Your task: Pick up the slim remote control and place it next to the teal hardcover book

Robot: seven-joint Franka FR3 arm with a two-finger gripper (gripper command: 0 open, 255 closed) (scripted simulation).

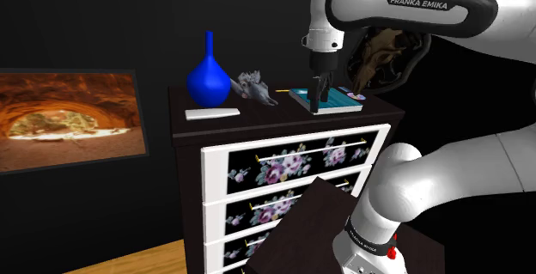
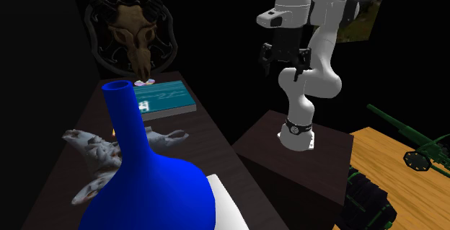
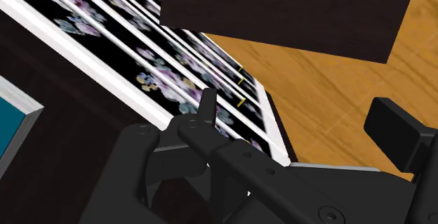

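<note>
In the shoulder view there is one dark dresser [image 1: 275, 114] with flowered drawer fronts, and I count at least three of them. Among the things on its top are one blue vase [image 1: 209, 76], one grey figurine [image 1: 255, 88], one teal book [image 1: 337, 100] and one slim white remote [image 1: 212, 112]. The remote lies flat near the front edge, just in front of the vase, at this view's left end of the top. The book lies at the right end, well apart from it. The gripper [image 1: 319, 105] hangs clear of the book, towards the robot's stand, and from here I cannot tell how its fingers stand. One framed picture of a red rock arch [image 1: 69, 118] hangs on the wall at the left.

In the second exterior view the vase is very near the camera and hides part of the remote. This view shows plainly one animal skull mount [image 2: 137, 37] on the wall beyond the book, which the arm half covers in the shoulder view. It also shows one green toy cannon [image 2: 415, 156] on the wooden floor [image 2: 425, 200]. The two fingers are apart and empty.

In the wrist view the two black fingers are again apart. Beyond them are the drawer fronts, the floor, the dark stand [image 3: 281, 12] and one corner of the book.
</note>
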